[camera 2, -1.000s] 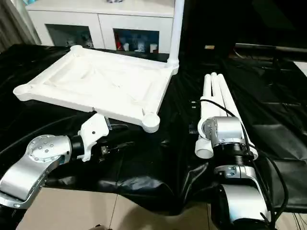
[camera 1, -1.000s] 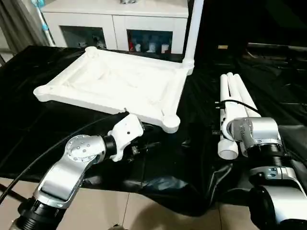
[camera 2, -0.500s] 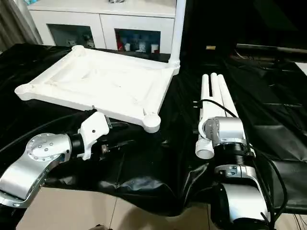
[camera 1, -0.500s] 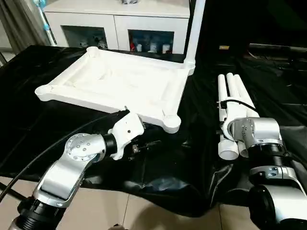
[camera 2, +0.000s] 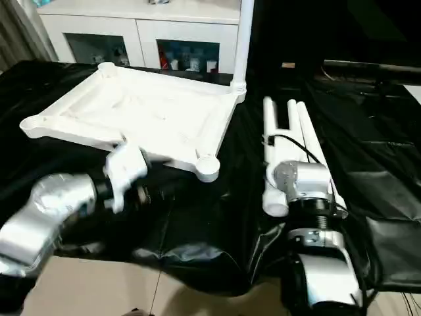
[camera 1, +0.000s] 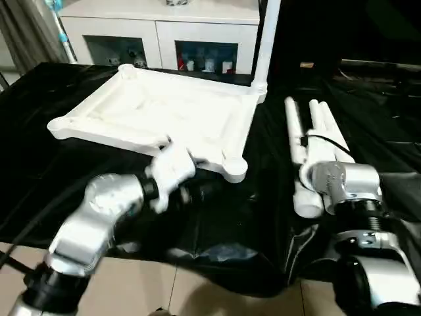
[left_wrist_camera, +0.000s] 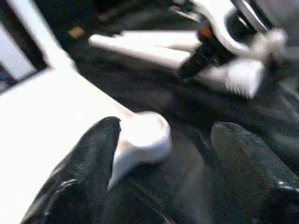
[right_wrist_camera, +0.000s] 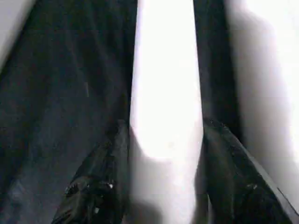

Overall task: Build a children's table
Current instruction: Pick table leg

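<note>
— What's lying on the black-covered worktop (camera 1: 39, 171) over there?

— The white tabletop (camera 1: 164, 115) is lying upside down across the far left part, rim up, with one leg (camera 1: 264, 39) already standing upright in its far right corner socket. Behind it a white cabinet (camera 1: 161, 33) with glass doors is standing against the wall.

— And the other legs?

— They're lying side by side to the right of the tabletop, apart from it. One loose leg (camera 2: 271, 155) is sitting skewed from the others.

— Which claw is on it?

— The right claw (right_wrist_camera: 163, 154) is pinching that leg near its thick end, a finger (right_wrist_camera: 100, 182) on each side. The left claw (left_wrist_camera: 163, 154) is spread wide, held in the air short of the tabletop's near right corner socket (left_wrist_camera: 145, 137).
</note>
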Robot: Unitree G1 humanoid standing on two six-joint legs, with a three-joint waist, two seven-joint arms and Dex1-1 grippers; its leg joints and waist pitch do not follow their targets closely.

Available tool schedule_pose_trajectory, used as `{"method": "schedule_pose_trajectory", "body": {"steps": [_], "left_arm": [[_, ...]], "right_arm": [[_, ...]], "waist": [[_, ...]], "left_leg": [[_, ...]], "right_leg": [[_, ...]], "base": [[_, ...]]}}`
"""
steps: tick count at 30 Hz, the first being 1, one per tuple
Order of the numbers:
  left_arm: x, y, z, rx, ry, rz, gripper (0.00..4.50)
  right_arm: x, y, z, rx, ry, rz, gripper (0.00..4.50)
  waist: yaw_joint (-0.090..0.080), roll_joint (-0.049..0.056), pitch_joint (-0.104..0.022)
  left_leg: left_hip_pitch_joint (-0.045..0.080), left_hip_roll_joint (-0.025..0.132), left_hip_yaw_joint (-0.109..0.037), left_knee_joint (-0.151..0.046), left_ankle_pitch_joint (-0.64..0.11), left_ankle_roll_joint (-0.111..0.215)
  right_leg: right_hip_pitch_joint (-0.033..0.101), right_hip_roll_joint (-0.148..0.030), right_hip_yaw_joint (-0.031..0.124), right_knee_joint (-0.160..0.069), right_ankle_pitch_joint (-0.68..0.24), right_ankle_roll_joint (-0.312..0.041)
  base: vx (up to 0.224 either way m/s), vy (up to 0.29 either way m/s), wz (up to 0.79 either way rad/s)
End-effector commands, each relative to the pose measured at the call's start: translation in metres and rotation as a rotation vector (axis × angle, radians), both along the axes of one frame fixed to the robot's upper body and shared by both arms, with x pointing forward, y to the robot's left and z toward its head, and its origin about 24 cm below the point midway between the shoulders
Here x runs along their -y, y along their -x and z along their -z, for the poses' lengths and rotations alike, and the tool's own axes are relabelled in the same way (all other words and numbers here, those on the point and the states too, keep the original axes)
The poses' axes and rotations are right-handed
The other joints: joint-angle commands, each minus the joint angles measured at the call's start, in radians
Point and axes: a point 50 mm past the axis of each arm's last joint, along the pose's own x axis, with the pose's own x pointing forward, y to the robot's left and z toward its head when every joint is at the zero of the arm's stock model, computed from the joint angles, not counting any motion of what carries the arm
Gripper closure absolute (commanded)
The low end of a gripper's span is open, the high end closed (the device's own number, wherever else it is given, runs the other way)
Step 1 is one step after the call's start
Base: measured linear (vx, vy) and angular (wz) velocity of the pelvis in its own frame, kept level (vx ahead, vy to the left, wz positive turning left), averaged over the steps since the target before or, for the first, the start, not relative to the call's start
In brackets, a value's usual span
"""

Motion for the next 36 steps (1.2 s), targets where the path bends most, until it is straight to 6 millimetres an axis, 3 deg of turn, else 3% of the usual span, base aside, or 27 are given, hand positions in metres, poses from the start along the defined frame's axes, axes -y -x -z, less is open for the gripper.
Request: {"method": "schedule_pose_trajectory", "body": {"steps": [1,2,4,8,12,14,17,19,21,22,25,26,36], "left_arm": [[-0.004,-0.006,-0.007,0.009,0.033,-0.034,0.59],[-0.004,-0.007,-0.009,0.012,0.048,-0.041,0.59],[-0.004,-0.008,-0.010,0.012,0.060,-0.045,0.52],[-0.002,-0.013,-0.019,0.034,0.148,-0.099,0.12],[-0.001,-0.022,-0.026,0.029,0.252,-0.219,0.00],[-0.002,-0.030,-0.030,0.052,0.300,-0.335,0.00],[0.000,-0.032,-0.033,0.041,0.346,-0.363,0.00],[0.006,-0.033,-0.041,-0.062,0.479,-0.332,0.00],[0.015,-0.030,-0.056,-0.126,0.674,-0.240,0.00],[0.020,-0.027,-0.065,-0.119,0.736,-0.177,0.00],[0.025,-0.024,-0.076,-0.108,0.807,-0.105,0.00],[0.029,-0.022,-0.088,-0.112,0.890,-0.046,0.00],[0.026,-0.028,-0.103,-0.138,0.946,-0.047,0.00]], "right_arm": [[0.002,-0.003,-0.017,0.096,0.010,0.029,2.69],[0.001,-0.003,-0.021,0.116,0.016,0.034,2.69],[0.001,-0.003,-0.025,0.135,0.021,0.042,2.69],[0.001,-0.001,-0.044,0.247,0.055,0.088,2.69],[0.003,0.002,-0.079,0.571,0.078,0.117,2.69],[-0.005,0.009,-0.110,0.826,0.152,0.018,2.69],[-0.014,0.016,-0.126,0.949,0.157,-0.028,2.69],[-0.023,0.023,-0.136,1.051,0.180,-0.084,2.69],[-0.034,0.029,-0.141,1.132,0.202,-0.172,2.69],[-0.041,0.031,-0.139,1.144,0.202,-0.232,2.69],[-0.050,0.033,-0.137,1.163,0.205,-0.307,2.69],[-0.059,0.036,-0.134,1.185,0.230,-0.384,2.69],[-0.074,0.041,-0.127,1.225,0.293,-0.522,2.69]], "waist": [[-0.001,0.002,-0.080],[0.000,0.009,-0.081],[-0.002,0.005,-0.080],[-0.003,0.006,-0.080],[-0.001,0.005,-0.078],[0.001,0.005,-0.080],[-0.004,0.002,-0.079],[-0.007,0.003,-0.080],[-0.004,0.001,-0.078],[-0.003,-0.006,-0.078],[-0.005,-0.006,-0.077],[-0.004,-0.008,-0.076],[-0.005,-0.006,-0.077]], "left_leg": [[0.010,-0.001,0.003,-0.056,-0.090,-0.054],[0.011,0.000,0.001,-0.056,-0.092,-0.055],[0.010,-0.001,0.002,-0.055,-0.091,-0.055],[0.010,-0.001,0.002,-0.056,-0.097,-0.057],[0.014,0.002,0.004,-0.055,-0.134,-0.059],[0.011,0.002,0.003,-0.052,-0.123,-0.046],[0.000,-0.002,0.000,-0.052,-0.089,-0.027],[0.003,-0.003,0.002,-0.050,-0.091,-0.020],[0.003,-0.005,0.004,-0.047,-0.106,-0.018],[0.001,-0.005,0.004,-0.047,-0.115,-0.010],[-0.001,-0.003,0.004,-0.045,-0.119,0.015],[-0.002,-0.004,0.005,-0.045,-0.118,0.020],[-0.002,-0.004,0.002,-0.042,-0.115,0.023]], "right_leg": [[0.057,-0.039,0.040,-0.061,-0.032,-0.161],[0.056,-0.039,0.039,-0.059,-0.029,-0.158],[0.057,-0.038,0.040,-0.060,-0.023,-0.154],[0.057,-0.037,0.040,-0.062,-0.023,-0.148],[0.053,-0.041,0.041,-0.070,-0.069,-0.130],[0.056,-0.039,0.041,-0.070,-0.057,-0.115],[0.063,-0.037,0.040,-0.065,-0.035,-0.109],[0.059,-0.035,0.040,-0.065,-0.035,-0.120],[0.057,-0.036,0.040,-0.068,-0.049,-0.143],[0.059,-0.036,0.040,-0.069,-0.061,-0.153],[0.058,-0.035,0.039,-0.070,-0.073,-0.150],[0.058,-0.034,0.040,-0.072,-0.082,-0.146],[0.058,-0.030,0.039,-0.069,-0.073,-0.124]], "base": [[0.000,0.000,0.00],[0.000,0.000,0.00],[0.000,0.000,0.00],[0.000,0.000,0.00],[0.000,0.000,0.00],[0.000,0.000,0.00],[0.000,0.000,0.00],[0.000,0.000,0.00],[0.000,0.000,0.00],[0.000,0.000,0.00],[0.000,0.000,0.00],[0.000,0.000,0.00],[0.000,0.000,0.00]]}}
